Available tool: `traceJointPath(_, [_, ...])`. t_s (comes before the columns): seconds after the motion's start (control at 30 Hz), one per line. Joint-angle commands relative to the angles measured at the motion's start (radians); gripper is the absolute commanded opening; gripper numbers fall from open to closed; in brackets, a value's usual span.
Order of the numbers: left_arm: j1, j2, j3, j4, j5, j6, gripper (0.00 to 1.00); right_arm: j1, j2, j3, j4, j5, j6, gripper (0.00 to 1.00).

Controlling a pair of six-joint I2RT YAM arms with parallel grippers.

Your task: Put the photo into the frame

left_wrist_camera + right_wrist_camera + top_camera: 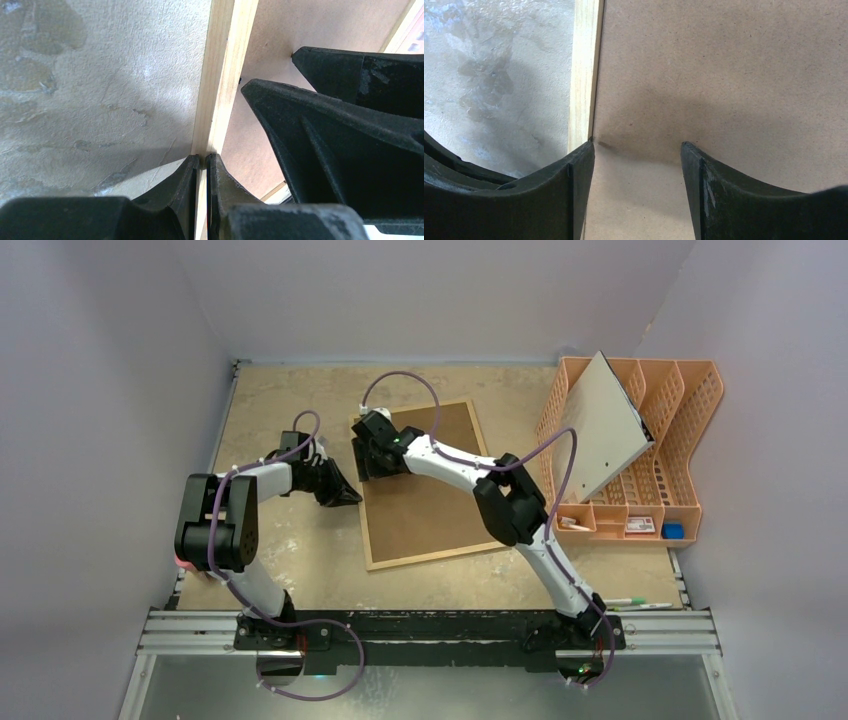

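The left gripper (202,161) is pinched tight on the light-wood rail at the nine o'clock edge of the frame (420,520), one finger on either side of it. The frame lies flat in the middle of the table (brown fibreboard back upward). The right gripper (638,150) stands over its ten o'clock corner with fingers spread apart, one tip against the rail's inner edge. At the table's two o'clock, an orange file rack (685,410) holds a tilted grey-white board (600,425).
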Motion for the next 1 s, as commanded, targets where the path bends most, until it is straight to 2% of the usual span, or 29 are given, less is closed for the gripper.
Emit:
traceJointPath(0.0, [-0.014,0.056,-0.060,-0.157,-0.137,0.069,0.04,-0.004,0.230,-0.049,-0.236,-0.100,0.051,0.66])
traceJointPath(0.3, [-0.014,0.061,-0.066,-0.149,-0.134,0.066,0.04,-0.003,0.272,-0.027,-0.265,-0.109,0.058,0.70])
traceJointPath(0.43, [-0.015,0.061,-0.069,-0.147,-0.128,0.066,0.04,-0.001,0.286,-0.010,-0.264,-0.062,0.055,0.71])
traceJointPath(0.7, [-0.014,0.042,-0.094,-0.131,-0.104,0.055,0.04,0.011,0.334,0.012,-0.328,0.034,0.092,0.65])
traceJointPath(0.97, [-0.014,0.029,-0.105,-0.121,-0.091,0.048,0.04,0.036,0.375,0.016,-0.351,0.096,0.099,0.64])
